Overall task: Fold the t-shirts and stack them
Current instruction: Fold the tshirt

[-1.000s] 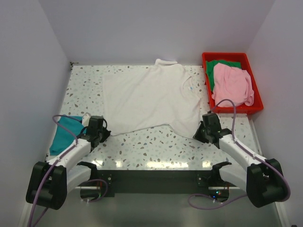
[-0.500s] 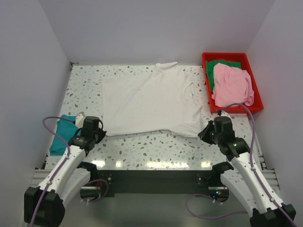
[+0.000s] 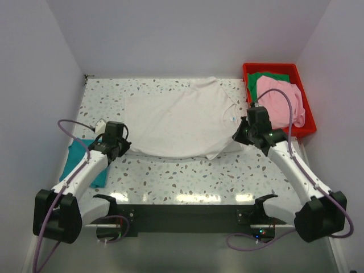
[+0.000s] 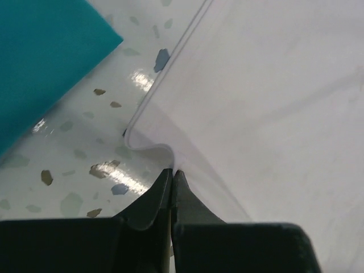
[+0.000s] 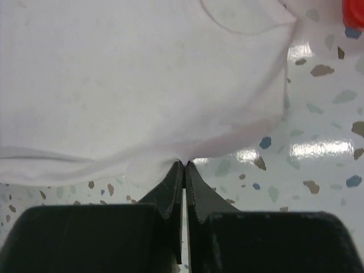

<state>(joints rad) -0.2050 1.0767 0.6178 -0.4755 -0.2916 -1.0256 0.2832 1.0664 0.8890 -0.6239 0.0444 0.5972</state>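
Note:
An off-white t-shirt [image 3: 179, 119] lies spread on the speckled table, its near edge lifted off the surface. My left gripper [image 3: 124, 147] is shut on that shirt's near left hem [image 4: 149, 139]; the jaws meet on the cloth [image 4: 172, 169]. My right gripper [image 3: 240, 136] is shut on the shirt's near right edge, with the fabric pinched between its tips [image 5: 185, 162]. A folded teal t-shirt [image 3: 85, 165] lies at the left under my left arm, and it also fills the left wrist view's corner [image 4: 45, 57]. Pink [image 3: 278, 102] and green [image 3: 263, 77] t-shirts lie in the bin.
A red plastic bin [image 3: 304, 129] stands at the back right beside my right arm, its corner showing in the right wrist view [image 5: 354, 11]. Grey walls close in the table on three sides. Bare speckled tabletop [image 3: 187, 176] runs along the front.
Both grippers have moved away from the near edge toward the back, lifting the off-white shirt's near edge with them. The left jaws stayed closed on the hem during this time.

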